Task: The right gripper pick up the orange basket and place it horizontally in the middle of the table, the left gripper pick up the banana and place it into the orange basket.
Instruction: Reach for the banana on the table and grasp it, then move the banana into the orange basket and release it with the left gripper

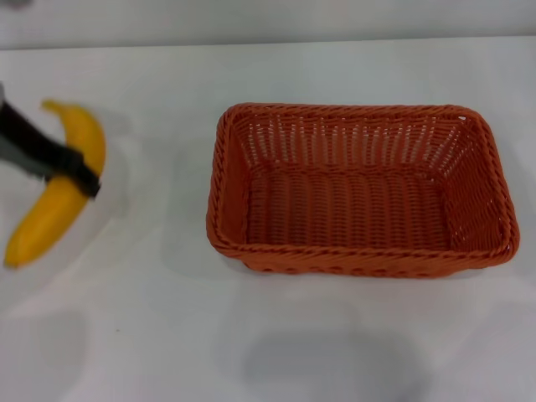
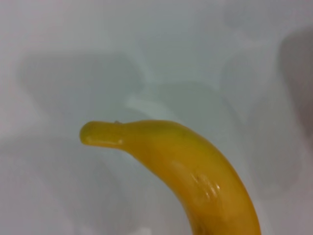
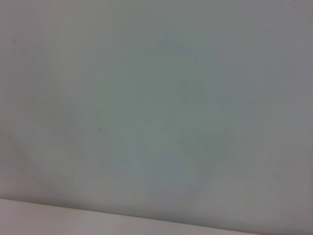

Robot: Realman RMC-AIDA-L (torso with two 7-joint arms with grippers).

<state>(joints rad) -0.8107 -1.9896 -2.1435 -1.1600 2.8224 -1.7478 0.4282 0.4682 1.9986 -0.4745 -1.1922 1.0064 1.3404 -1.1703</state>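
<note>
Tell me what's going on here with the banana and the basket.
The left gripper is closed around the middle of the banana, at the table's left side. The faint shadow beneath suggests the banana is lifted off the surface. The orange basket already sits lengthwise near the middle of the table and holds nothing. The right gripper is out of sight; its wrist camera shows only bare white surface. The banana still has to go into the basket.

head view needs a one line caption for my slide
Left end effector clamped across the banana at the table's left side, beside the empty orange basket lying horizontally mid-table.
</note>
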